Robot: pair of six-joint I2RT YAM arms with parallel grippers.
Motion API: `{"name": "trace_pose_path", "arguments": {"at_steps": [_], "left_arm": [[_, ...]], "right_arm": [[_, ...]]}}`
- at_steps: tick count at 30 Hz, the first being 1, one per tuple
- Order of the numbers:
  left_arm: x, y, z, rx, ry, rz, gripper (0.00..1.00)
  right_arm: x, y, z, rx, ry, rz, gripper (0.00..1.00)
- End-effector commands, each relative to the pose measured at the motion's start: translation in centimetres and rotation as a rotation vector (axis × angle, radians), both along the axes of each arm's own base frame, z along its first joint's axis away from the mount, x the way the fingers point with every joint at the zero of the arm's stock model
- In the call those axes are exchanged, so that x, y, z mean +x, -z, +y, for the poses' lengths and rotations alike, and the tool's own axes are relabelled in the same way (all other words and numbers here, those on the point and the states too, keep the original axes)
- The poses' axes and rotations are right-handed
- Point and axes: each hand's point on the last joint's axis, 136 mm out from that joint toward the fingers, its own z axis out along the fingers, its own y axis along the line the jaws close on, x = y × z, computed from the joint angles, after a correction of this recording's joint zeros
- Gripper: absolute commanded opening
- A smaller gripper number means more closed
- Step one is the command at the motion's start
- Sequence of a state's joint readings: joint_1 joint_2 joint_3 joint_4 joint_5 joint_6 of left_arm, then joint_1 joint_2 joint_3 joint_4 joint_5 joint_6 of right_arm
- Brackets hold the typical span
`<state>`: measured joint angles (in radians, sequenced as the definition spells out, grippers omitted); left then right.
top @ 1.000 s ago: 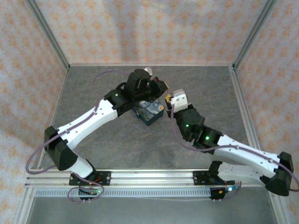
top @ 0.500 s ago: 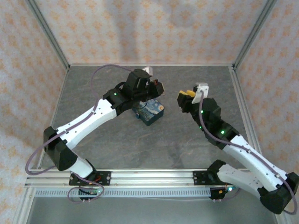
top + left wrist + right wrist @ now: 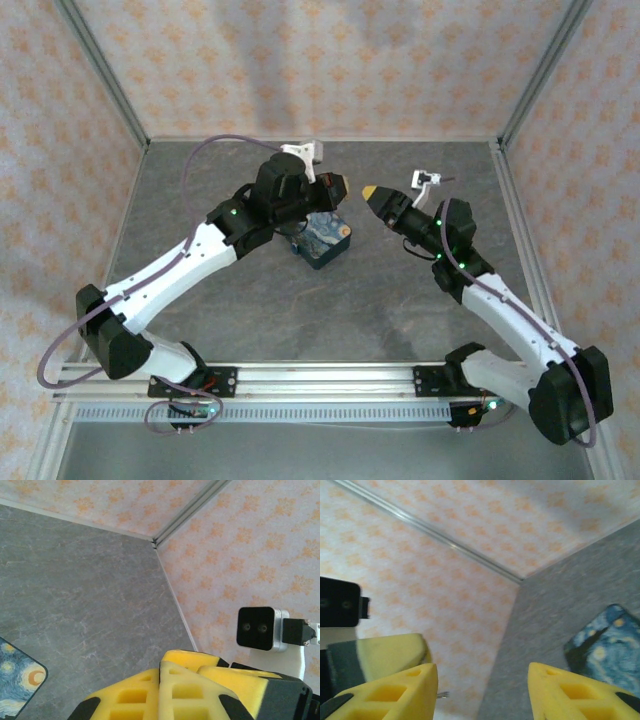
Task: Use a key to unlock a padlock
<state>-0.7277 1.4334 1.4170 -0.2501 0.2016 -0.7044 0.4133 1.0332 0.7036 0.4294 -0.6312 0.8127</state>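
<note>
box [image 3: 322,241] | just beside left claw [image 3: 335,186] (closed) | right claw [image 3: 372,191] near, parted

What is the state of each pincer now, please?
Left pincer: closed on a small thin metal thing.
Right pincer: open, holding nothing.

Soft even light on my feeds, dim grey shadow patch on the back wall [image 3: 300,60], right wrist view blurred, box [image 3: 605,645] soft-edged.
</note>
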Motion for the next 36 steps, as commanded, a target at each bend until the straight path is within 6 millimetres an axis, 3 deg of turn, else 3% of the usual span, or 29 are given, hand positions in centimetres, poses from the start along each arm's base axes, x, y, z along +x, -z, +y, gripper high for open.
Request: {"name": "trace_pose_path", "arguments": {"at_steps": [1,9,14,17,36], "left_arm": [[-0.5,-1.6,-1.0,-0.014,0.041,-0.060,0.00],[-1.1,-2.4,-2.0,-0.044,0.084,-0.071,0.00],[-1.5,-2.8,-2.3,-0.057,0.107,-0.071,0.00],[-1.7,-2.8,-2.5,-0.057,0.116,-0.071,0.00],[-1.4,-2.2,-1.9,-0.043,0.079,-0.068,0.00]], "right_arm": [[-1.6,-3.6,1.1,0.094,-0.118,-0.095,0.49],[-1.7,-2.8,2.2,0.066,-0.167,-0.081,0.48],[-1.8,-2.9,2.7,0.054,-0.178,-0.090,0.37],[-1.7,-2.9,2.8,0.053,-0.178,-0.092,0.35],[-3.1,-3.6,2.5,0.066,-0.191,-0.136,0.41]]}}
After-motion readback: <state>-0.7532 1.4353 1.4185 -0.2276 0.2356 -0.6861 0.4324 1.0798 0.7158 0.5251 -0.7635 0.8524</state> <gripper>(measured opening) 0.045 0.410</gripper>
